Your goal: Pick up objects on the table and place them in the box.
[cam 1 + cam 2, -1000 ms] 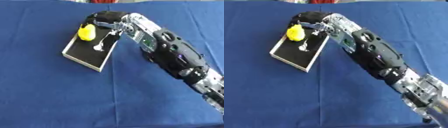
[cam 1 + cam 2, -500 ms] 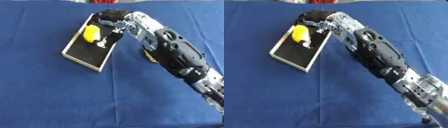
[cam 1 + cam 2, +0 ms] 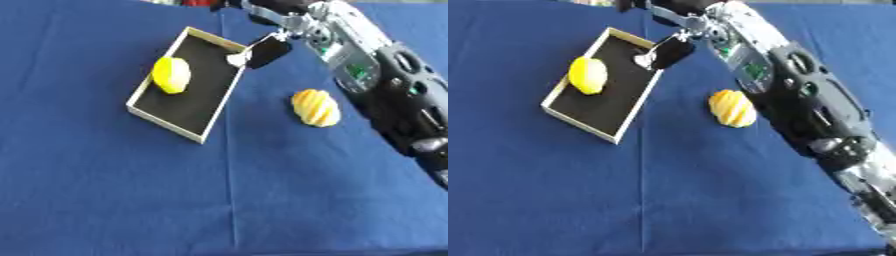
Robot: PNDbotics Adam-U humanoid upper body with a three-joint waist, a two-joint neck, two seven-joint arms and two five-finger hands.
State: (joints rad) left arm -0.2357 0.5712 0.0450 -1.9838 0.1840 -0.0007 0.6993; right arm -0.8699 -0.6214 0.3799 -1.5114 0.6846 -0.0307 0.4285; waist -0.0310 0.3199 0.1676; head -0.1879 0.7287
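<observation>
Robot hand (image 3: 262,47) blurred, part cut by top edge

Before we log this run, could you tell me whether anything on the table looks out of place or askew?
Nothing looks damaged or spilled. The box sits askew on the blue cloth with the yellow lemon inside. The ridged orange-yellow object lies on the cloth, outside the box, beside the right arm.

Black arm (image 3: 798,95) with silver joints, green panel, black-and-silver hand (image 3: 262,47)
</observation>
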